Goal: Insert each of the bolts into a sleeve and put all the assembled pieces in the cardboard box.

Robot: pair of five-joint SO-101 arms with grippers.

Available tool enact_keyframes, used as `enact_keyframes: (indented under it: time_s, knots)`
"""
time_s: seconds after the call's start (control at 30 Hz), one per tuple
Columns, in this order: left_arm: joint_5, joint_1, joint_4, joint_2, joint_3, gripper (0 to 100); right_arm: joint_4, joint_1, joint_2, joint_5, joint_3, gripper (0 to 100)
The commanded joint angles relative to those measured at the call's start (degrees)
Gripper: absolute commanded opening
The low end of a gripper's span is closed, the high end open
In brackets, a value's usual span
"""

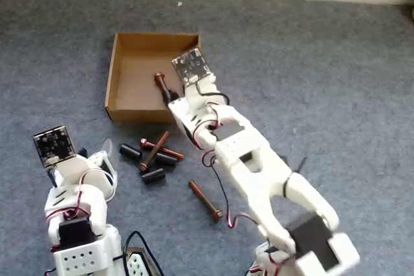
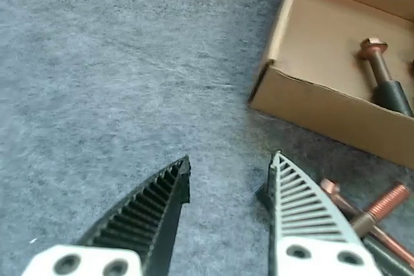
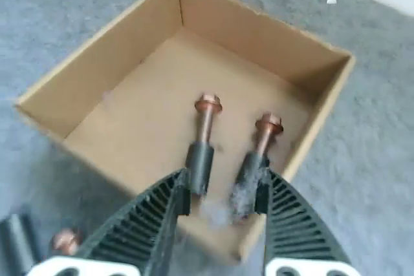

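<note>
At the left of the grey surface [image 1: 323, 63], between 8 and 9 o'clock in the high view, the left hand [image 2: 229, 165] sits low over the felt, its fingers spread and released, grasping nothing. A single loose bolt [image 1: 206, 200] lies alone near 6 o'clock, well apart from that hand. Toward 3 o'clock of the left hand is a small heap: two crossed bolts [image 1: 155, 148] with black sleeves [image 1: 153, 175] touching or just beside them, none of them joined. Farther on, at 11 o'clock, stands the cardboard box [image 1: 111, 75]. The right arm reaches across to its near wall, and the right hand [image 3: 224, 185] hangs over that wall, fingers apart and gripping nothing. Inside the box lie two assembled pieces [image 3: 202, 140], each a bolt seated in a sleeve, side by side near that wall, heads pointing to the far side.
</note>
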Motion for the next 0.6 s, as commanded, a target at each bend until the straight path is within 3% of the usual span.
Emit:
enact_keyframes:
  time_s: [0.0, 0.2, 0.57]
  knots:
    - [-0.53, -4.26, -1.67, -0.22, -0.84, 21, 17.27, -1.36, -10.24, -0.62, -2.68, 15.2]
    - [-0.53, -5.58, -3.43, -0.22, -0.31, 21, 31.96, -9.63, -12.62, -0.53, -2.68, 15.2]
    - [-0.62, -8.48, -3.69, -0.22, -0.84, 21, 33.27, -19.56, -0.22, 1.49, -3.3, 15.2]
